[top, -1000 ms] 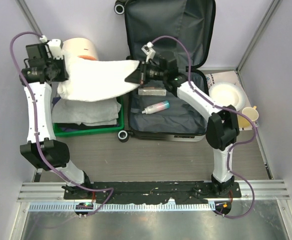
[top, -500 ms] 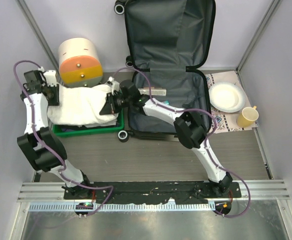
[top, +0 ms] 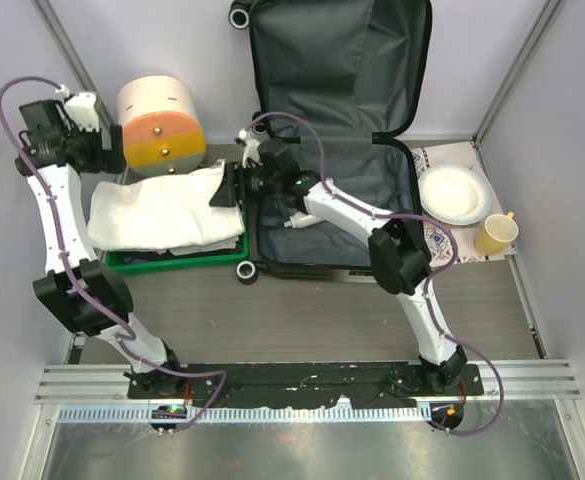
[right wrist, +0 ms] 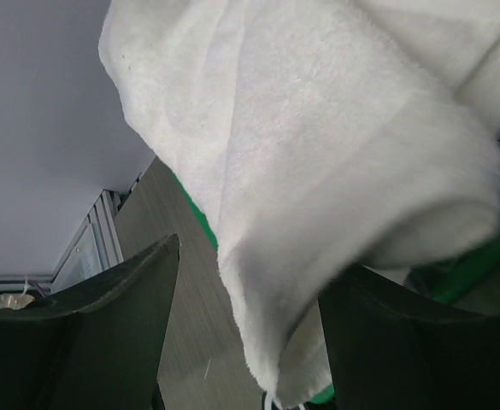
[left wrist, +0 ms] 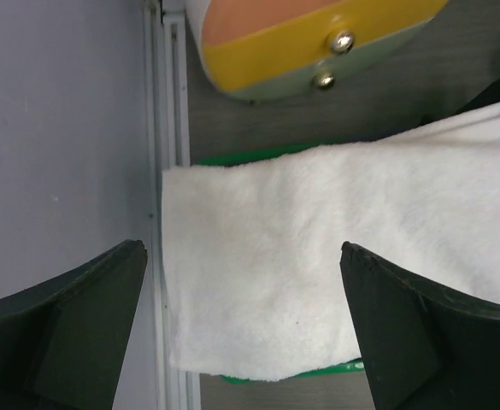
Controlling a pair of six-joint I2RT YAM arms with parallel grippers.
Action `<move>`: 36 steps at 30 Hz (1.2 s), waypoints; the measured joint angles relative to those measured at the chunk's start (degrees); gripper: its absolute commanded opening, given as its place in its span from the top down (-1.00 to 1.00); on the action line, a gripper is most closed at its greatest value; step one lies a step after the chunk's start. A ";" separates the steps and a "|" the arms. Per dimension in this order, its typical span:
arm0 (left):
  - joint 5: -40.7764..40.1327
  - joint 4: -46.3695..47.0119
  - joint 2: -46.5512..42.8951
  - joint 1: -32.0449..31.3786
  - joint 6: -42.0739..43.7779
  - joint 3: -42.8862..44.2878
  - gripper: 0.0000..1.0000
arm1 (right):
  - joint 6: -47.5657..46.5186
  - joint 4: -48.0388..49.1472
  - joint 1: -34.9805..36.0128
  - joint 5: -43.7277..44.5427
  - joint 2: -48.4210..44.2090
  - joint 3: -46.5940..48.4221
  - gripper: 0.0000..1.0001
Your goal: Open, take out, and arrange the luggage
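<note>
Presently my left tool (left wrist: 243, 256) stands wide open and holds nothing. Its two dark fingers (left wrist: 87, 333) hang over the left end of the white towel (top: 162, 205). That end runs close beside the aluminium frame rail (left wrist: 168, 128) and the pale wall.

My right tool (right wrist: 250, 265) is also spread. The towel's right-hand fold droops into the gap, but neither finger presses on it.

The towel lies folded across the green tray (top: 172, 262) and overhangs the tray's rim on the left. The cream-and-orange cylinder (top: 162, 120) lies just behind the tray, near my left tool.

The luggage (top: 342, 60) sits at the middle rear of the table (top: 302, 320), directly right of the tray. It is open. The lid leans against the back wall with its dark grey lining facing out, and the base lies flat. One black wheel (top: 247, 272) rests just beside the tray's near right corner.

To the right, a white plate (top: 455, 193) and a yellow cup (top: 495, 233) sit on a patterned placemat (top: 434, 245). Its print is too small to read.

The table is grey wood-grain. A broad bare strip runs between these things and the mounting rail (top: 302, 380) at the near edge. Slanted frame posts (top: 512, 80) close in both rear corners.
</note>
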 measured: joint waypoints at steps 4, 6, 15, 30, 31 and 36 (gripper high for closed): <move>2.01 -1.38 0.44 -4.44 -1.90 7.30 -0.99 | -0.02 -0.44 -3.10 2.03 -4.50 -0.35 -0.39; 3.19 -1.22 1.70 -8.46 -3.15 9.46 -0.99 | -0.22 -0.44 -4.79 2.58 -7.02 -1.16 -0.39; 5.40 0.76 20.06 -21.40 -7.28 12.11 -0.99 | -1.11 0.33 -13.18 2.78 -14.25 -8.46 -0.37; 5.16 11.28 13.42 -22.23 1.66 -18.64 -0.90 | -7.41 -1.31 -16.83 2.89 -21.68 -19.91 -0.38; 4.70 11.21 11.04 -21.75 1.81 -21.38 -0.87 | -7.61 -1.31 -17.18 2.93 -22.05 -19.96 -0.37; 4.26 8.37 3.32 -18.95 2.05 -31.56 -0.89 | -8.68 -1.33 -18.51 2.93 -22.53 -19.96 -0.37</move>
